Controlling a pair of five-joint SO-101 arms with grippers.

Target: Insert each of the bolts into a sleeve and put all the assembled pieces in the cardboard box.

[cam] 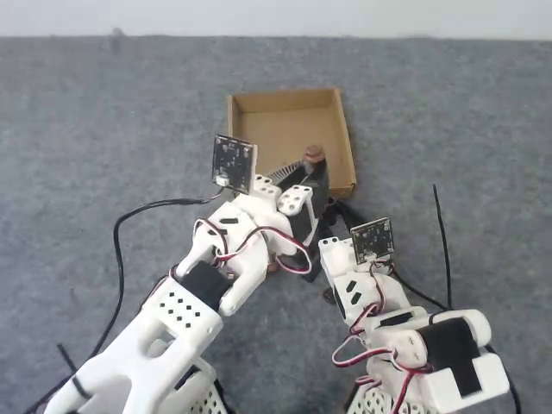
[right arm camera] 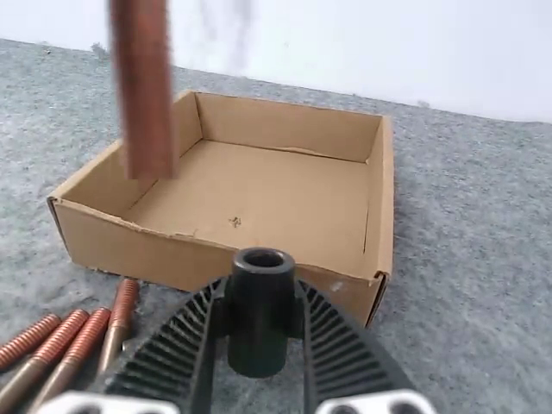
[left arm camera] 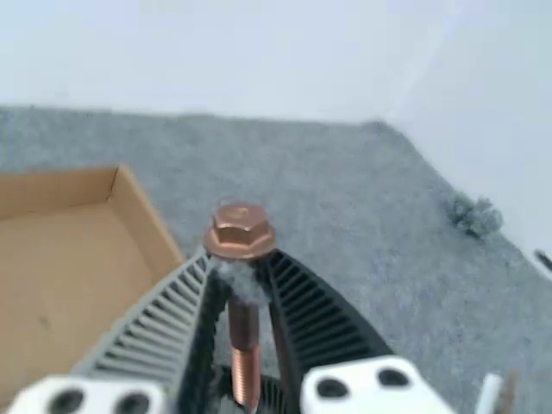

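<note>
By the cardboard box (right arm camera: 366, 155) lie loose bolts (right arm camera: 65, 341); left gripper (left arm camera: 242, 263) pinches bolt (left arm camera: 241, 229), right gripper (right arm camera: 260, 291) pinches sleeve (right arm camera: 260, 332)

A grey, felt-like covering spreads over the whole tabletop (cam: 78, 121), its nap fuzzy and faintly mottled. Along the far edge it meets a plain white wall (cam: 276, 15). In the left wrist view two white walls join at a corner (left arm camera: 381, 122), and a small tuft of grey fluff (left arm camera: 473, 214) lies at the foot of the side wall (left arm camera: 492, 95). The light is soft and even, with faint shadows.
</note>
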